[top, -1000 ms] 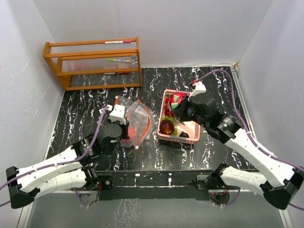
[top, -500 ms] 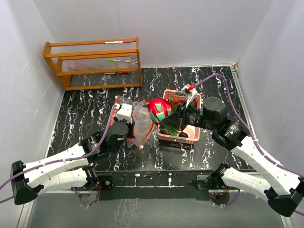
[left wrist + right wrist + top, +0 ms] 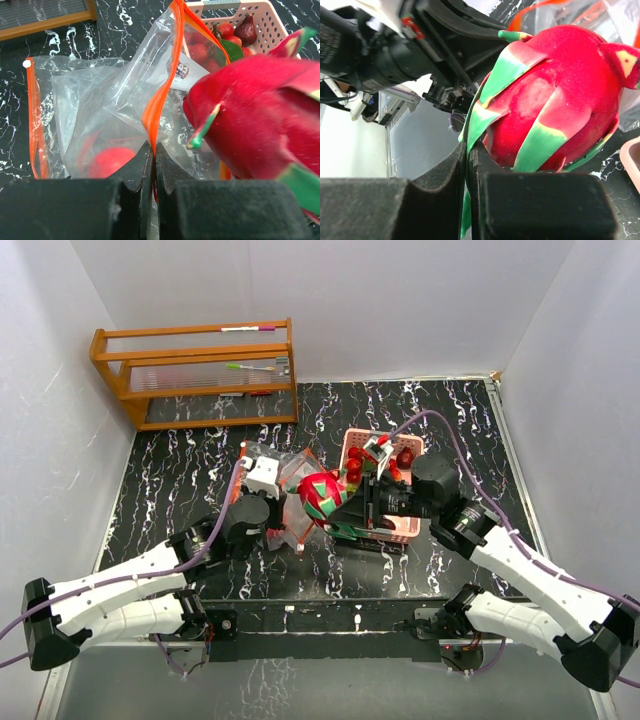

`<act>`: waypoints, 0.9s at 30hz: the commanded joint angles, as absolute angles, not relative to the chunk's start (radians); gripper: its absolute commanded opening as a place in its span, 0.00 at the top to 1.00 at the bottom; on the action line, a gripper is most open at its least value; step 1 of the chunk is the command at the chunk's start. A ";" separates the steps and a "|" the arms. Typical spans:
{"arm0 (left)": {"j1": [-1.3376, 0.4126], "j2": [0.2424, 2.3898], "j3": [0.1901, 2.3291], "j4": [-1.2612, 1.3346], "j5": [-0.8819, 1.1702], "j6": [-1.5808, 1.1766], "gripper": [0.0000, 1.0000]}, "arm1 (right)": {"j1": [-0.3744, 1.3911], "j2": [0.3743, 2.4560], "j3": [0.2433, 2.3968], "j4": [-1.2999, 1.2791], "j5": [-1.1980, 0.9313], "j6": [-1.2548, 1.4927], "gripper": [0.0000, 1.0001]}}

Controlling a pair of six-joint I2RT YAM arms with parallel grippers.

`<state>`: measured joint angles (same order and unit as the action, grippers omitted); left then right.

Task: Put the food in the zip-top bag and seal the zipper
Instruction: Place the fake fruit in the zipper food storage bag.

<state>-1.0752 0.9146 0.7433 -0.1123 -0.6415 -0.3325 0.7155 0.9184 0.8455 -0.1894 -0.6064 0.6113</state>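
My left tool (image 3: 153,150) is pressed together on the orange zipper edge of the zip-top bag (image 3: 100,110). My right tool (image 3: 468,150) pinches a green scale of the dragon fruit (image 3: 555,95), which hangs at 9 o'clock of the pink basket (image 3: 405,527), just beside the bag's mouth. A red fruit (image 3: 112,160) lies inside the bag.

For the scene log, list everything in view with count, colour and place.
Zip-top bag: one, clear with orange zipper, on the table left of the basket.
Red fruit: one, inside the bag.
Dragon fruit: one, pink-red with green scales, at the bag's mouth.
Basket: one, pink, centre-right.
Small fruits: several, red and dark, in the basket.
Wooden rack: one, brown, back left.
Pens: two, pink-white and green, on the rack.
Table: black marbled.
Left gripper: shut on the bag's edge.
Right gripper: shut on the dragon fruit.
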 commanded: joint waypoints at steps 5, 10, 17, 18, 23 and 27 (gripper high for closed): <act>-1.072 0.855 0.771 -0.088 -0.629 -0.328 1.00 | 0.717 0.990 0.788 0.033 -0.606 0.657 0.92; -1.072 0.827 0.749 -0.059 -0.549 -0.356 1.00 | 0.717 1.076 0.814 0.119 -0.546 0.694 0.92; -1.072 0.830 0.714 -0.032 -0.472 -0.403 1.00 | 0.721 1.222 0.904 0.217 -0.464 0.762 0.92; -1.072 0.833 0.712 -0.030 -0.461 -0.408 1.00 | 0.726 1.240 0.913 0.243 -0.466 0.772 0.92; -1.072 0.839 0.695 -0.022 -0.455 -0.416 1.00 | 0.757 1.274 0.943 0.327 -0.458 0.817 0.92; -1.072 0.835 0.678 0.003 -0.453 -0.407 1.00 | 0.770 1.275 0.942 0.341 -0.460 0.839 0.92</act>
